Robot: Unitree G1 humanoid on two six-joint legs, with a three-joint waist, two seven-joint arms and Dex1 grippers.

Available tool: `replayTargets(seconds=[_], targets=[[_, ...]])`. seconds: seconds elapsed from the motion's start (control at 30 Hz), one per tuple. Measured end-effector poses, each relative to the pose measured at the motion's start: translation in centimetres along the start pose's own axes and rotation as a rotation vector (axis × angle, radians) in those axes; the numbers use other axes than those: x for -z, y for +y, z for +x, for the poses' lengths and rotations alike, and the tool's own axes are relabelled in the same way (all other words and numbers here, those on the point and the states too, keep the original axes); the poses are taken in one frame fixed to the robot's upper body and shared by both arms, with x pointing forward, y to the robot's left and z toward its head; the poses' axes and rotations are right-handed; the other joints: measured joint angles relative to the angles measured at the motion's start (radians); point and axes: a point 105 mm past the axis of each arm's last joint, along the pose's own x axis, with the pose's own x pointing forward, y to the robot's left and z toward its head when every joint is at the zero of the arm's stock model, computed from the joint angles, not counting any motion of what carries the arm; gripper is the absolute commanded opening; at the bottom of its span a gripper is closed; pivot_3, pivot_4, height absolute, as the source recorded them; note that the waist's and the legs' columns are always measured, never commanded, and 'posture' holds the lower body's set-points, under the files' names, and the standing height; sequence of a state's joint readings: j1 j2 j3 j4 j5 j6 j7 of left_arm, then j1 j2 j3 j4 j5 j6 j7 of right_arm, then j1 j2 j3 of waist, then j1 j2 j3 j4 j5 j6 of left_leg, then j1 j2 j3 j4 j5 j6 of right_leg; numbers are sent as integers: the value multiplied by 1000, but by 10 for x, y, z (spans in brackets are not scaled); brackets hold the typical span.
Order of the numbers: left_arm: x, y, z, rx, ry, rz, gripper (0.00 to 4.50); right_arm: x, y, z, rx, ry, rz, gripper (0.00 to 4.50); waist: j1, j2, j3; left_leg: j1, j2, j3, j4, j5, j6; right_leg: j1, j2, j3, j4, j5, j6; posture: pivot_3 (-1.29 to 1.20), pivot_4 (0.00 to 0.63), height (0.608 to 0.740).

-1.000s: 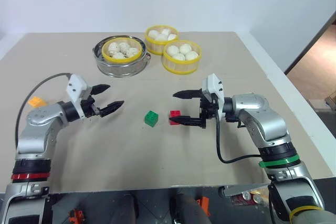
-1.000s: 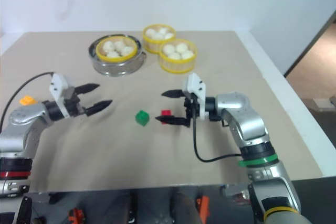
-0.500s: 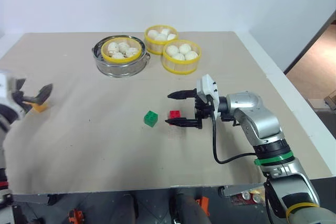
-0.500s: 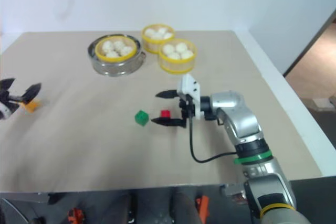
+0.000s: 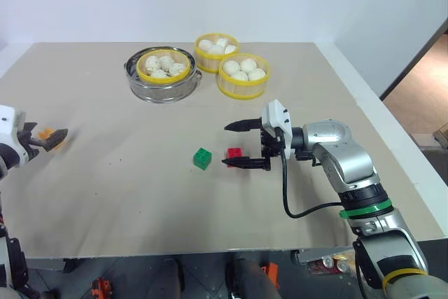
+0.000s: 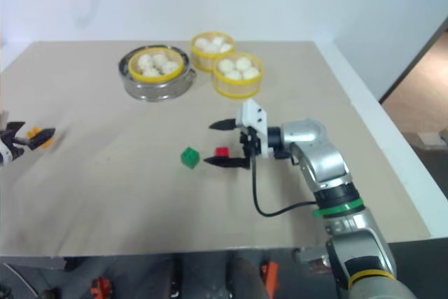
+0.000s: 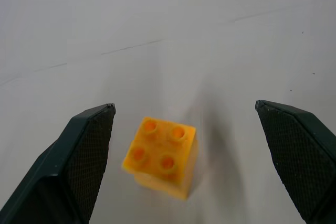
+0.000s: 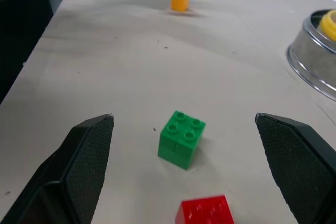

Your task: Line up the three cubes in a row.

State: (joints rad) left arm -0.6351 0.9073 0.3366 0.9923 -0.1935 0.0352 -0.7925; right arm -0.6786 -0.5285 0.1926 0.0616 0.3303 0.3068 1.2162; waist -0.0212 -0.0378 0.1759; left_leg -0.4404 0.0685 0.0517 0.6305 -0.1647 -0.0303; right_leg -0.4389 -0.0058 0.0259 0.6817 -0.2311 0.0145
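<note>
My left gripper (image 7: 184, 150) has swung out from near the green cube (image 5: 202, 158) to the far left edge of the table (image 5: 140, 201), and now sits right at the orange cube (image 7: 160, 156), jaws wide, nothing held. In the wrist view the orange cube stands upright on the table, studs up, between my two fingers but closer to one of them, touching neither as far as I can tell. My right gripper (image 5: 238, 145) has shifted slightly left: it hovers just right of the red cube (image 5: 234, 153), jaws wide and empty, pointing across toward the green. Red sits just right of green w/ a small gap; the two already make a short pair near the table's middle, well in front of the bun baskets (image 5: 241, 83) and the steamer (image 5: 161, 82). Orange is the odd one out, well left of green. So the swing means I'm set up for the pick on orange; I judge the next step is to centre it btwn the fingers, close, then carry it back beside green to finish the row. Risk: since it's off-centre, one finger may hit first and shove or twist the cube, so I'd shift sideways a bit before closing.
</note>
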Motion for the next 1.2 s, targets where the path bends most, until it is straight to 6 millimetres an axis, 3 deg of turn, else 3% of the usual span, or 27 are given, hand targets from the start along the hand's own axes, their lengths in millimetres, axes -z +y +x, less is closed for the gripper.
replayTargets(seconds=[0.87,0.97,1.17,1.2], targets=[[21,8,6,-96,95,-4,4443,6,4,-7,16,32,3,4500,0,0,0,0,0,0,0,0,0,0,0,0,0,0,0,0,150,740],[27,6,7,-101,110,-23,3706,6,4,-7,16,33,3,4500,0,0,0,0,0,0,0,0,0,0,0,0,0,0,0,0,150,740],[32,3,11,-115,123,-45,1616,5,4,-8,17,36,-1,4500,0,-1,0,0,0,0,0,0,0,0,0,0,0,0,0,0,150,740],[32,3,12,-118,123,-44,1616,5,4,-8,18,37,-2,4500,0,-1,0,0,0,0,0,0,0,0,0,0,0,0,0,0,150,740]])
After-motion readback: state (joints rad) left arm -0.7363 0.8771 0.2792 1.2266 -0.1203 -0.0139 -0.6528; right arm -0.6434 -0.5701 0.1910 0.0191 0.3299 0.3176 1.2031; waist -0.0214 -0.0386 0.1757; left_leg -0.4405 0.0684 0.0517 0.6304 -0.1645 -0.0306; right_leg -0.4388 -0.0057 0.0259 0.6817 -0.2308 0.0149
